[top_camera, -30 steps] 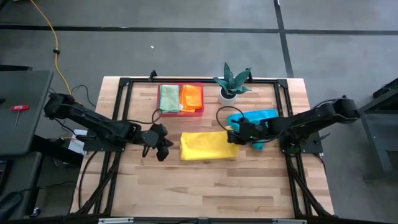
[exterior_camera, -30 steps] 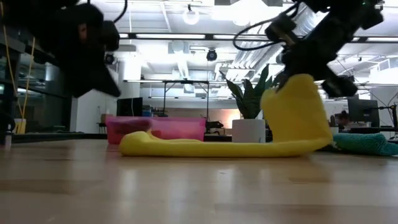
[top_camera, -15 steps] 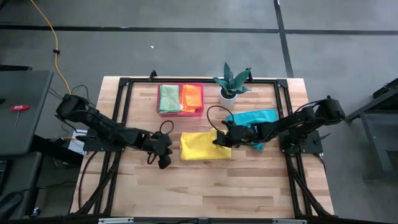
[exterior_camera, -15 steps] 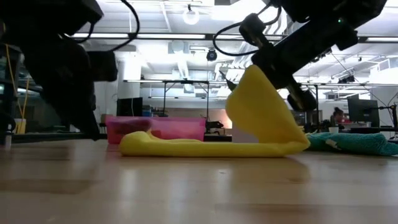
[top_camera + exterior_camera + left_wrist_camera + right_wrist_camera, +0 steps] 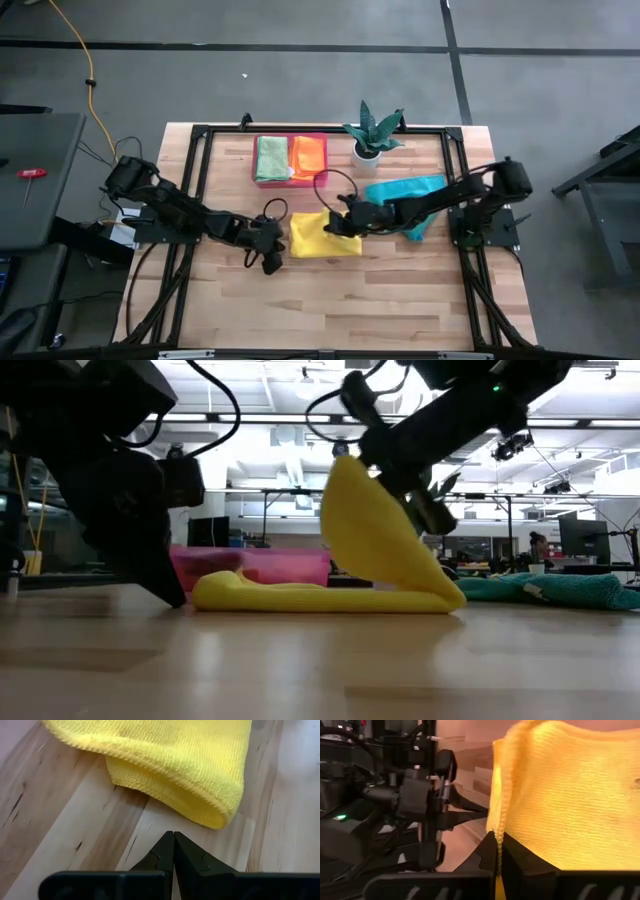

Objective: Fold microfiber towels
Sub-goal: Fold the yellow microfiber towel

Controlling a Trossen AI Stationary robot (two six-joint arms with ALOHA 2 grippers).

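A yellow towel [image 5: 322, 236] lies in the middle of the table, its left part flat on the wood and its right part raised and leaning over to the left [image 5: 372, 535]. My right gripper [image 5: 341, 221] is shut on that raised part. My left gripper [image 5: 272, 259] is shut and empty, low over the wood just off the towel's near left corner [image 5: 216, 816]. A teal towel [image 5: 405, 191] lies crumpled to the right. A light green towel [image 5: 271, 157] and an orange towel [image 5: 308, 156] lie folded in the pink tray [image 5: 289, 182]. My right gripper pinches the yellow towel's lifted edge [image 5: 496, 834] between its two fingers; one layer or several, I cannot tell. The fingers slant down from the table's right side. The held part stands up off the table [image 5: 345, 470], while the towel's left part [image 5: 260, 595] stays on the wood.
A potted plant [image 5: 372, 133] stands at the back, right of the tray. The black frame rails [image 5: 195, 180] run along the table's sides. Bare wood [image 5: 330, 300] stretches along the near edge.
My right gripper has gone toward the table's left with the yellow towel's right edge, drawing that part up and over the rest; the left part has stayed flat. My left gripper has gone right and down, toward the towel's near left corner.
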